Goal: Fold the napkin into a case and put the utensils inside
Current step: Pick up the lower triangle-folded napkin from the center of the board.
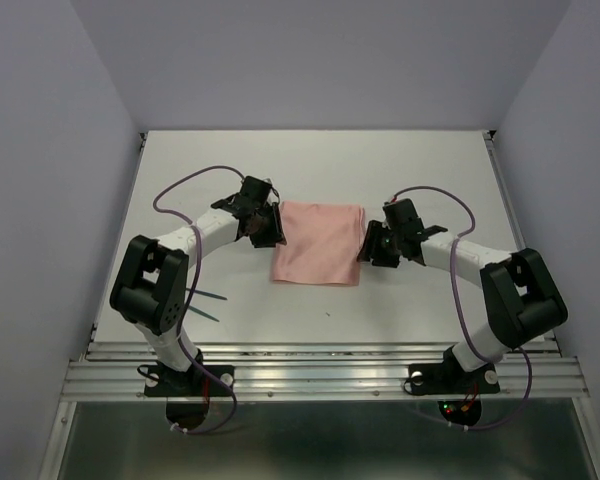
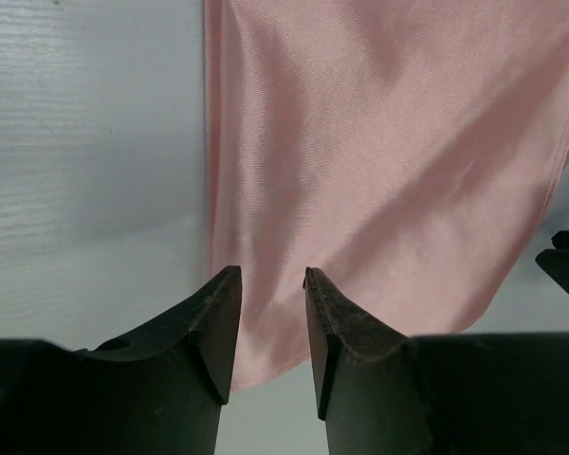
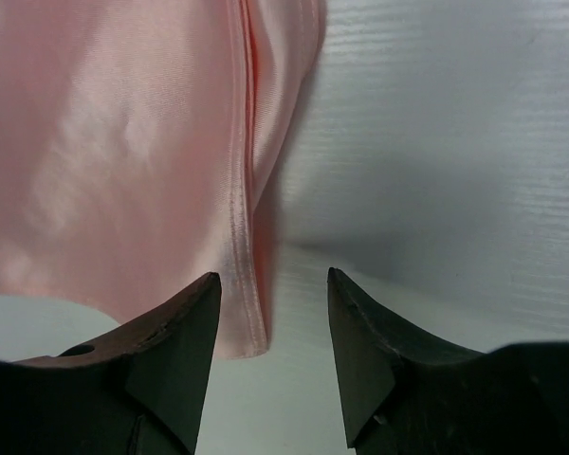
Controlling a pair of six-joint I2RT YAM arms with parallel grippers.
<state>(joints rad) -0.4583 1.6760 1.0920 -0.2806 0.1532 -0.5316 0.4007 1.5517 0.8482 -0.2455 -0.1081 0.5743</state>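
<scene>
The salmon-pink napkin (image 1: 318, 243) lies flat on the table as a folded rectangle between my two grippers. At its left edge my left gripper (image 1: 270, 228) is open, and the near corner of the napkin (image 2: 379, 171) lies under the gap between the left gripper's (image 2: 270, 280) fingers. At the right edge my right gripper (image 1: 372, 245) is open too. The layered hem of the napkin (image 3: 123, 142) runs beside the inner finger of the right gripper (image 3: 273, 284), not pinched. Thin teal utensils (image 1: 208, 298) lie near the left arm's base, partly hidden by it.
Purple cables (image 1: 185, 185) loop over both arms. The white table (image 1: 320, 160) is bounded by grey walls at the back and sides and by a metal rail (image 1: 320, 365) at the front. The tip of the right gripper shows at the edge of the left wrist view.
</scene>
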